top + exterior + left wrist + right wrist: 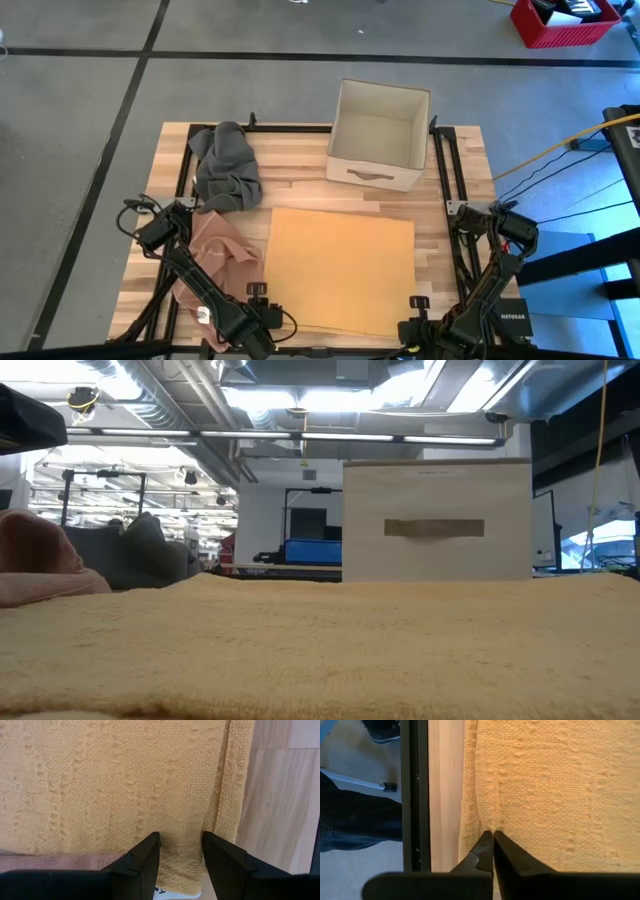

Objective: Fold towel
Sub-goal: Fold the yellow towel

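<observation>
At the table's (300,195) near edge, the left gripper (180,851) straddles the yellow towel's (340,268) near-left corner with fingers parted. Rightward, the right gripper (493,840) is pinched tight on the near-right corner. Ahead of both, the towel lies flat toward the box (378,135).

The towel (340,268) is coarse, loopy woven cloth (matt) on a smooth pale wood table (465,170).

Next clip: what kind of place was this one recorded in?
Probably a lab or industrial workshop, not a home. The wooden table stands on grey floor marked with black tape lines, the low view shows exposed ceiling ducts and strip lights, and a red crate sits on the floor.
</observation>
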Action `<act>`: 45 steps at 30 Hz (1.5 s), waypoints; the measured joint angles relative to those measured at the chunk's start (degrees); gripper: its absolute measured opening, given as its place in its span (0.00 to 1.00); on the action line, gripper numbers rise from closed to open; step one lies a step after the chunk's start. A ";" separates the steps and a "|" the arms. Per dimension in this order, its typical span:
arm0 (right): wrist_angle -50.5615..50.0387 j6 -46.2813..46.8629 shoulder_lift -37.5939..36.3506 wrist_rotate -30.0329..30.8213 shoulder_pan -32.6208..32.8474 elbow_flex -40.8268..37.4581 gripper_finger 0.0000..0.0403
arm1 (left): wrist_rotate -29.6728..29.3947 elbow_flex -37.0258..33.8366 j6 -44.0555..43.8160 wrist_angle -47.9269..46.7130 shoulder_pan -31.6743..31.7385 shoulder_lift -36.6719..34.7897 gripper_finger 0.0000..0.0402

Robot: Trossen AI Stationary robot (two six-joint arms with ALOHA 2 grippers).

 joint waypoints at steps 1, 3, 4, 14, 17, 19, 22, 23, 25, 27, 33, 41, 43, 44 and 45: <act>0.00 0.05 0.00 -0.01 0.01 0.00 0.01 | 0.00 0.00 0.00 -0.02 0.00 0.00 0.35; 0.00 0.20 0.00 -0.01 0.02 0.00 0.01 | 0.00 0.00 0.00 -0.02 0.00 0.00 0.35; 0.00 0.26 0.00 -0.01 0.02 0.00 0.01 | 0.00 0.00 0.00 -0.03 0.00 0.00 0.34; -0.21 0.23 0.00 -0.01 0.02 0.04 0.01 | 0.02 1.16 1.35 -1.51 0.00 -0.05 0.17; -0.22 0.31 -0.02 -0.03 0.00 0.04 0.00 | 0.02 1.18 0.96 -2.33 0.00 -0.14 0.12; -1.33 0.35 -0.45 0.02 0.03 0.54 0.00 | 0.01 1.18 -0.02 -3.07 0.00 -0.50 0.10; -5.47 0.55 -1.86 1.33 0.49 3.12 0.00 | -0.03 1.40 -0.24 -3.22 -0.09 -1.33 0.06; -7.08 0.56 -2.34 2.20 0.75 4.01 0.00 | -0.10 1.57 -0.24 -3.47 -0.09 -1.50 0.04; -10.50 0.76 -3.00 3.66 0.92 6.10 0.00 | -0.58 2.31 -0.16 -3.92 -0.09 -1.93 0.02; -14.11 1.80 -3.46 4.03 1.63 8.29 0.00 | -1.53 3.68 -0.02 -5.03 -0.09 -2.38 0.01; -20.07 6.36 -3.58 4.34 3.91 11.89 0.00 | -2.54 7.63 0.00 -7.61 -0.17 -2.43 0.02; -16.56 11.73 -2.81 6.02 7.66 11.37 0.00 | -2.53 8.39 -0.01 -3.43 -2.11 -2.42 0.01; -16.05 12.09 -2.41 6.46 7.61 11.34 0.00 | -2.25 7.53 -0.49 -2.75 -2.14 -2.38 0.01; -15.72 12.07 -2.29 6.22 7.56 11.34 0.00 | -1.73 7.18 -1.18 -2.14 -2.12 -2.38 0.02; -15.17 11.97 -2.11 5.91 7.54 11.34 0.00 | -0.99 6.92 -1.45 -1.41 -2.10 -2.37 0.02</act>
